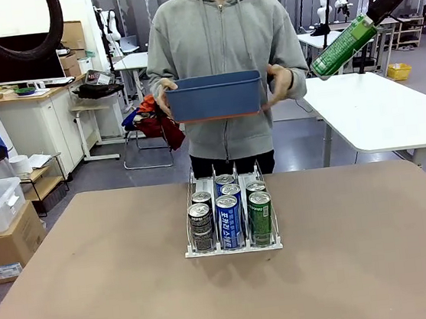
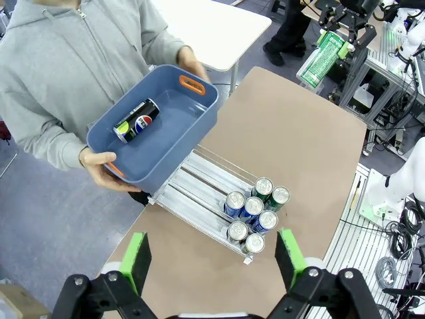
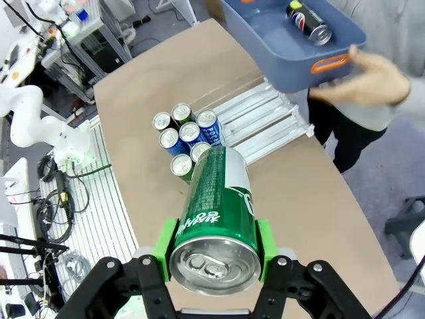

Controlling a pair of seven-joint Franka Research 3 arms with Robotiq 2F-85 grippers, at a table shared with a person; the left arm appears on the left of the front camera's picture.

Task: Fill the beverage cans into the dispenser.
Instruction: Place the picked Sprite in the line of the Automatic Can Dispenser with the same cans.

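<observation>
**Green can held aloft over a part-filled dispenser**

The right hand (image 3: 214,247) pinches a green can (image 3: 216,206) between its green pads, gripping it near the silver top, with the can's body pointing away from the wrist. In the front view this hand (image 1: 373,21) hangs high, with the can (image 1: 343,48) slanting down toward the middle.

Well below that hand and to its left, the dispenser (image 3: 265,119) stands on the brown worktop (image 1: 96,280). Seven cans (image 1: 229,215) are packed at the robot's end of its three lanes: two dark, three blue and two green.

Beyond the dispenser, farther from the hand, a person (image 1: 222,35) holds a blue bin (image 1: 214,98) by both ends above the worktop's far edge. One black can (image 3: 309,22) lies on its side inside the bin.

The left hand (image 2: 212,259) is spread wide and holds nothing. It looks down at a slant on the dispenser (image 2: 199,193) ahead of it, with the bin (image 2: 179,153) just past the dispenser's bare lanes.
</observation>
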